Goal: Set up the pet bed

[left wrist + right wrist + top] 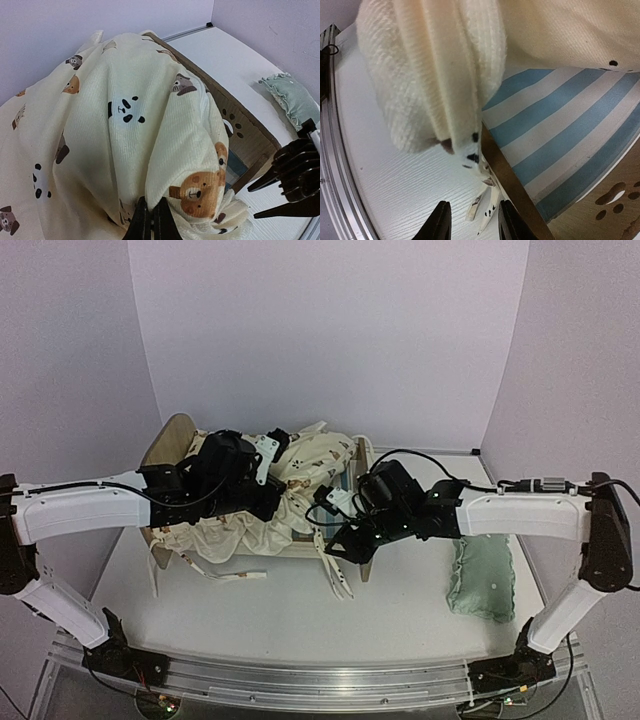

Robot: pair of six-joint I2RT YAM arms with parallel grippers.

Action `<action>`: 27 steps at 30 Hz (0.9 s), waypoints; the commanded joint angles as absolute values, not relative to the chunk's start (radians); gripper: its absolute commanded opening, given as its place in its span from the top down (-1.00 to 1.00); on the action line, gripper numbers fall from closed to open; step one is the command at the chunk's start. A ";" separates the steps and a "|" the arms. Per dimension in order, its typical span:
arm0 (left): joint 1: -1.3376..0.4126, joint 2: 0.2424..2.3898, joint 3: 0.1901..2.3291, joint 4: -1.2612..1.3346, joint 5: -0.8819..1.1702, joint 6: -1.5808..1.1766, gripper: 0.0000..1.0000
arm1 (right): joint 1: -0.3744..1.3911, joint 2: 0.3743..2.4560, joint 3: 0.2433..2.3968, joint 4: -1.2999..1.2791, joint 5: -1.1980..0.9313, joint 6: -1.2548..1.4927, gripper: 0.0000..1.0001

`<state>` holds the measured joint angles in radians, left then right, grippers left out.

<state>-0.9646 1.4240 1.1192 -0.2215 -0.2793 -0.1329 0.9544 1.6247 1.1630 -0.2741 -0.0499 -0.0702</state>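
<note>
The pet bed [172, 443] stands at the back left of the table, mostly covered by the cream bear-print cushion [300, 480]. My left gripper [151, 220] is shut on a fold of the cushion [125, 115], holding it bunched above the frame. The bed's striped base [560, 130] and wooden rail [505, 175] show under the lifted edge. My right gripper [471, 220] is open at the bed's front right corner [335, 548]. Two cushion ties [487, 207] dangle between its fingers, and I see no contact. The paw-print board [240, 130] stands beside it.
A mint green pillow [483, 580] lies on the table to the right of the bed, also in the left wrist view [290, 95]. More ties [235, 575] trail over the bed's front onto the table. Purple walls close in on three sides.
</note>
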 commanded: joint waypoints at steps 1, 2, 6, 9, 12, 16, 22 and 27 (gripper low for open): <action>-0.951 1.367 1.108 -0.203 -0.298 -0.146 1.00 | 0.956 1.669 1.218 -0.195 -0.032 -0.079 0.34; -0.951 1.367 1.108 -0.203 -0.298 -0.146 1.00 | 0.956 1.677 1.221 -0.189 -0.033 -0.080 0.34; -0.951 1.367 1.109 -0.200 -0.296 -0.144 1.00 | 0.957 1.700 1.235 -0.180 -0.059 -0.077 0.36; -0.951 1.372 1.109 -0.201 -0.296 -0.143 1.00 | 0.956 1.716 1.237 -0.171 -0.064 -0.072 0.37; -0.951 1.371 1.109 -0.201 -0.295 -0.143 1.00 | 0.956 1.730 1.239 -0.153 -0.059 -0.068 0.38; -0.951 1.366 1.106 -0.197 -0.295 -0.141 1.00 | 0.957 1.739 1.242 -0.146 -0.049 -0.069 0.50; -0.951 1.367 1.109 -0.198 -0.297 -0.140 1.00 | 0.956 1.711 1.221 -0.146 -0.029 -0.066 0.93; -0.951 1.365 1.110 -0.197 -0.295 -0.140 1.00 | 0.957 1.652 1.189 -0.148 -0.005 -0.066 1.00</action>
